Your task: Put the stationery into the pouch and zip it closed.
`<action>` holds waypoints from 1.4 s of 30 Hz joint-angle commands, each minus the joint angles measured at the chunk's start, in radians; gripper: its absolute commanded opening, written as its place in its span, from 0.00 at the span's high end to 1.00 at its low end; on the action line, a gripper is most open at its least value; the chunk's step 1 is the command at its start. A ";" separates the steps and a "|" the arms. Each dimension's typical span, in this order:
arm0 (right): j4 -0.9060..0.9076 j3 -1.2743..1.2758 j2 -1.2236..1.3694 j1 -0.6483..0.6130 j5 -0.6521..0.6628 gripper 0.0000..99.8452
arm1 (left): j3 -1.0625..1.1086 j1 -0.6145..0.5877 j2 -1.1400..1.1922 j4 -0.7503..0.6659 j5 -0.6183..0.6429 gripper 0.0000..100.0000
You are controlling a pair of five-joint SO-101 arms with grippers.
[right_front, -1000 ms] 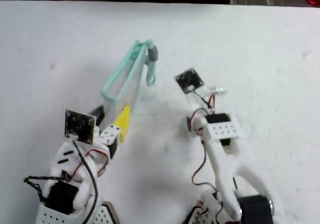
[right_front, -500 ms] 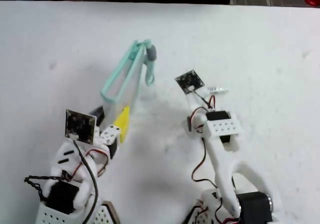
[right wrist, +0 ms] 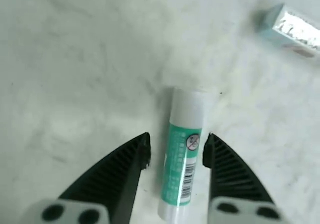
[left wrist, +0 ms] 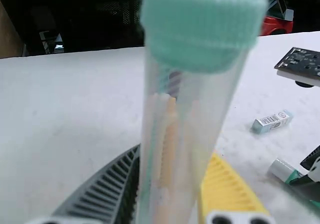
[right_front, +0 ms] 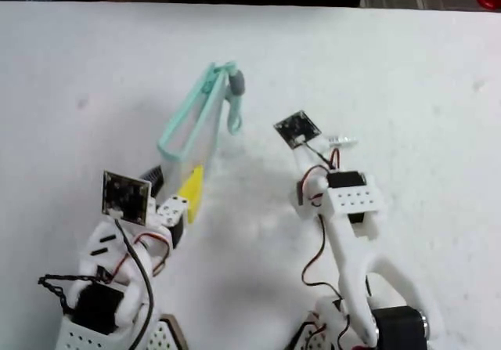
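A clear pouch (right_front: pixel 196 123) with teal trim stands on edge on the white table, and my left gripper (right_front: pixel 178 187) is shut on its near end. In the left wrist view the pouch (left wrist: pixel 185 108) rises between the grey and yellow fingers (left wrist: pixel 227 196), with pens inside it. My left gripper (left wrist: pixel 170 204) clamps its lower part. A green-and-white glue stick (right wrist: pixel 182 154) lies flat on the table between the open fingers of my right gripper (right wrist: pixel 177 144). A small wrapped eraser (right wrist: pixel 295 28) lies beyond it, and also shows as the eraser (right_front: pixel 340 140) beside the right wrist.
The pouch's grey zipper pull and teal loop (right_front: pixel 236 99) hang at its far end. From the left wrist I see the glue stick (left wrist: pixel 287 171), the eraser (left wrist: pixel 271 121) and the other arm's camera board (left wrist: pixel 300 66). Bare white table (right_front: pixel 407 76) lies to the far right.
The right arm's wrist has shifted slightly to the right. The left arm and the pouch have kept still.
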 commanded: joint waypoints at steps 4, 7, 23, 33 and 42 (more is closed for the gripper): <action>-0.001 -0.097 0.143 0.025 0.005 0.84 | -0.002 0.012 0.007 0.012 0.005 0.84; -0.001 -0.161 0.208 0.059 0.003 0.85 | -0.002 0.012 0.007 0.012 0.005 0.84; 0.068 -0.269 0.211 0.062 0.012 0.98 | 0.000 0.012 0.007 0.012 0.005 0.84; 0.364 -0.508 -0.196 0.001 0.103 0.98 | -0.002 0.012 0.007 0.012 0.005 0.83; 0.191 -0.560 -0.499 -0.331 0.132 0.98 | -0.002 0.012 0.007 0.012 0.005 0.83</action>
